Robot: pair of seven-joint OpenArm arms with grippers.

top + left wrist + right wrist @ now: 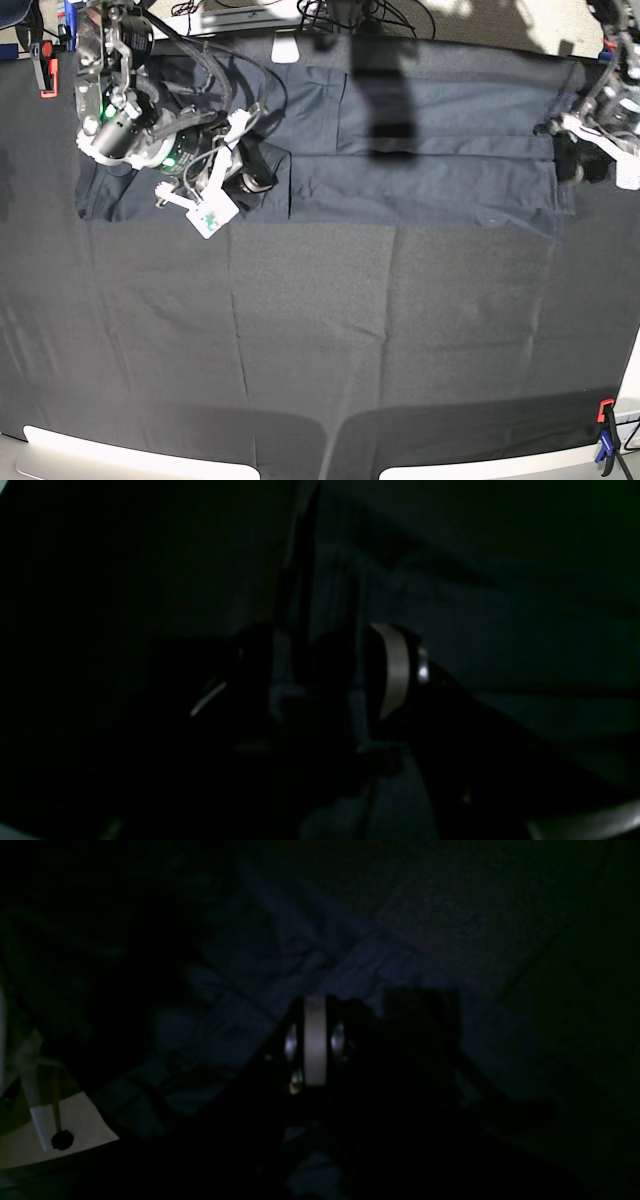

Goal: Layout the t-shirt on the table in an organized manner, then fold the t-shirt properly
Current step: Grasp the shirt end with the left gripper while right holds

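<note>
Left hand (572,150) sits at t-shirt's (430,150) 3 o'clock edge; gripper part open, not holding it. Right hand (255,178) is on the shirt's 9 o'clock end, grip unclear. Shirt lies stretched in a wide band across the bench's (320,340) 12 o'clock side.
</note>
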